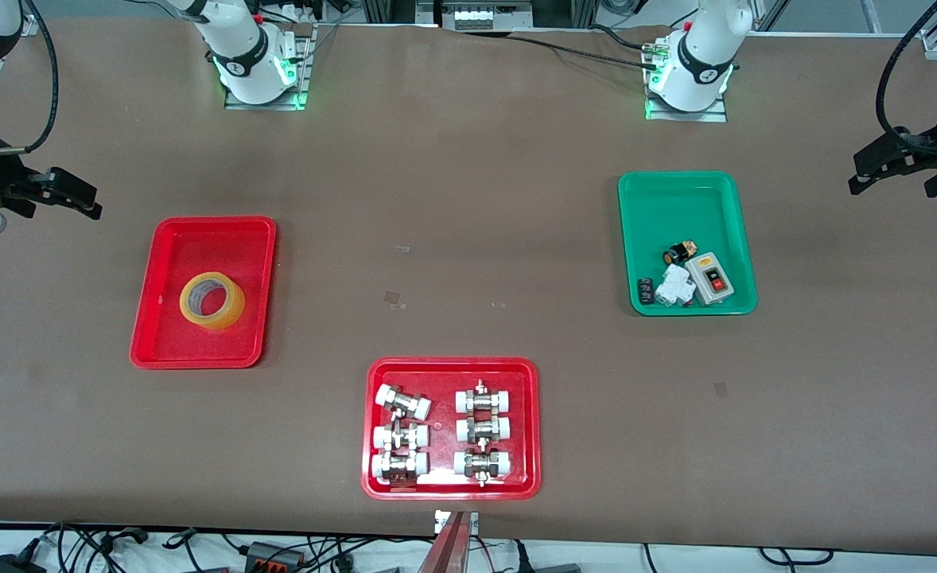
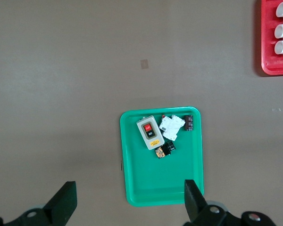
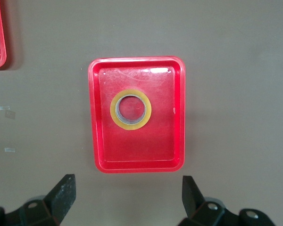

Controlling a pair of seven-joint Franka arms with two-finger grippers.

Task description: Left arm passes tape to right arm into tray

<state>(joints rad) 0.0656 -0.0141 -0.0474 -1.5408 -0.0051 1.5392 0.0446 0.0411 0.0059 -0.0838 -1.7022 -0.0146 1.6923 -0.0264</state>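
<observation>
The tape (image 1: 212, 300), a yellow translucent roll with a wide hole, lies flat in the plain red tray (image 1: 168, 342) at the right arm's end of the table. The right wrist view looks straight down on the tape (image 3: 130, 108) and the tray (image 3: 178, 122). My right gripper (image 1: 85, 200) hangs open and empty in the air off the tray's edge, with its jaws (image 3: 127, 187) spread wide. At the left arm's end, my left gripper (image 1: 861, 176) is open and empty too, its jaws (image 2: 129, 190) apart high over the green tray's edge.
A green tray (image 1: 679, 199) with a switch box (image 1: 712, 278) and small electrical parts sits toward the left arm's end. A wider red tray (image 1: 450, 370) of pipe fittings lies nearer the front camera, mid-table. Bare brown tabletop lies between the trays.
</observation>
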